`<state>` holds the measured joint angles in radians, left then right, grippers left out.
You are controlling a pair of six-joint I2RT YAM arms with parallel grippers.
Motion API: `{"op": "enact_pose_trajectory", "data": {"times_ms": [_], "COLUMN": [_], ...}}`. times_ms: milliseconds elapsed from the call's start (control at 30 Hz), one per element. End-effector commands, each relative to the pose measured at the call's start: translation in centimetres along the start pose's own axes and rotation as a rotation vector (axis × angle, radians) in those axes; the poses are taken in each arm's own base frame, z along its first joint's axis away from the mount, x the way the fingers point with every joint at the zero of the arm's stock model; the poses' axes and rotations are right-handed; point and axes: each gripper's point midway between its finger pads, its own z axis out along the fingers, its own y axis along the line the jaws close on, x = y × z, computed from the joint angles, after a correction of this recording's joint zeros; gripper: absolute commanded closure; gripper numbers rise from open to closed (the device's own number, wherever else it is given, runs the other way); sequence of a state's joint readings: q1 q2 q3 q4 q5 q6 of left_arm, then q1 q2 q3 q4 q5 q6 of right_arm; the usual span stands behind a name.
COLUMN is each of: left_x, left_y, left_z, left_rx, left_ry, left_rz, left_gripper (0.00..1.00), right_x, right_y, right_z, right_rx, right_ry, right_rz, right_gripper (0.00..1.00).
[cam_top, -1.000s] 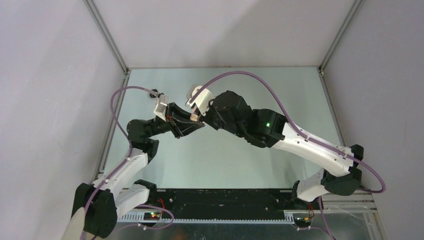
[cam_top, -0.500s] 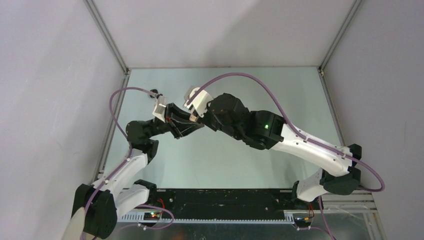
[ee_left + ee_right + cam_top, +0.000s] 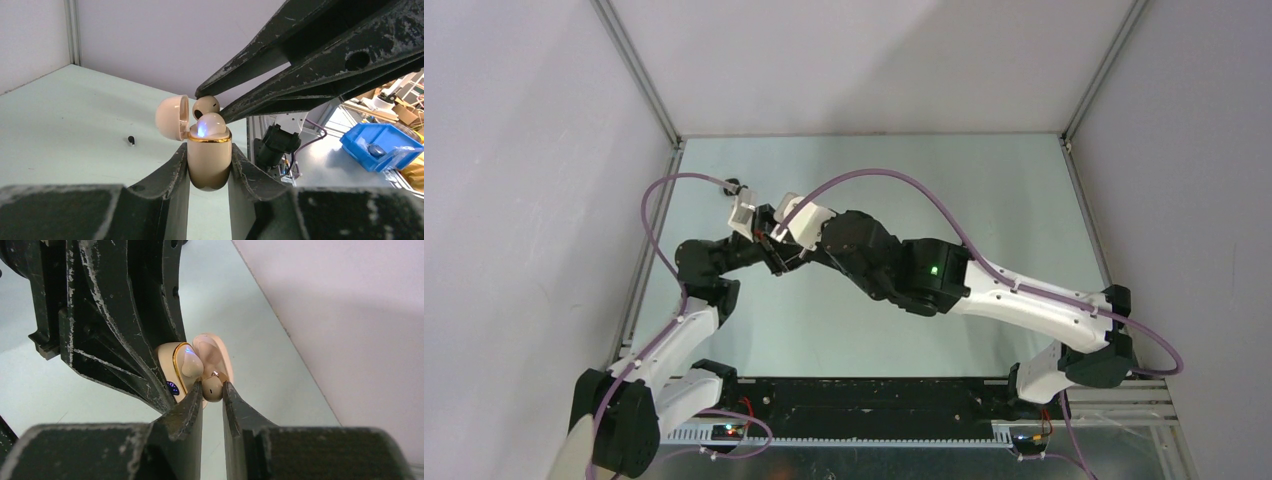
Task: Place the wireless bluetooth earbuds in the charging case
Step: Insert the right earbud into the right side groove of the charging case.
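My left gripper is shut on a cream charging case with a gold rim, held upright above the table. Its lid is hinged open to the left. One cream earbud sits in the case with a blue light glowing on it. My right gripper is shut on a second cream earbud, pinched at the fingertips. That earbud hangs just above the case's open top, beside the lid. In the top view the two grippers meet at the table's left middle, and the case is hidden there.
A tiny black piece lies on the pale green table behind the case, too small to identify. Grey walls and metal frame posts enclose the table. A blue bin stands outside the cell.
The right gripper has turned a little, keeping the held earbud by the open case. The left arm has barely moved.
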<state>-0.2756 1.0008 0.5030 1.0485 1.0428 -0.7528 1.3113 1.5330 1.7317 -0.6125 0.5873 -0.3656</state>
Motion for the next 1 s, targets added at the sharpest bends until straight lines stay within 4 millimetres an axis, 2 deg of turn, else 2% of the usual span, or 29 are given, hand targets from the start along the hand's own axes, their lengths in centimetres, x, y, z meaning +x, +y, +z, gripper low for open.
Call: {"op": "enact_pose_trajectory", "data": {"times_ms": [0,300,600,700,867,967], "left_x": [-3.4,-3.6,-3.6,-3.6,-3.4,-3.4], "left_y": [-0.5,-0.8,-0.9,-0.9,-1.2,-1.2], "left_z": [0.2,0.0,-0.1,-0.1,-0.2,-0.2], "left_rx": [-0.019,-0.013,-0.011,-0.008,0.000,0.005], "left_ry": [-0.111,-0.116,-0.115,-0.110,-0.102,-0.098], "left_rz": [0.099,0.108,0.116,0.121,0.129,0.129], "left_gripper": [1.00,1.00,1.00,1.00,1.00,1.00], "right_x": [-0.1,-0.8,-2.5,-3.7,-4.8,-5.6], "right_y": [3.3,2.9,1.3,0.6,-0.5,-0.1], "right_z": [0.6,0.0,-1.7,-2.7,-4.8,-6.3], "right_rx": [-0.075,-0.062,-0.099,-0.129,-0.222,-0.326], "right_ry": [-0.012,-0.029,-0.064,-0.093,-0.122,-0.159], "right_rz": [-0.011,-0.009,0.042,0.081,0.151,0.174], "right_gripper": [0.94,0.91,0.54,0.46,0.41,0.39]}}
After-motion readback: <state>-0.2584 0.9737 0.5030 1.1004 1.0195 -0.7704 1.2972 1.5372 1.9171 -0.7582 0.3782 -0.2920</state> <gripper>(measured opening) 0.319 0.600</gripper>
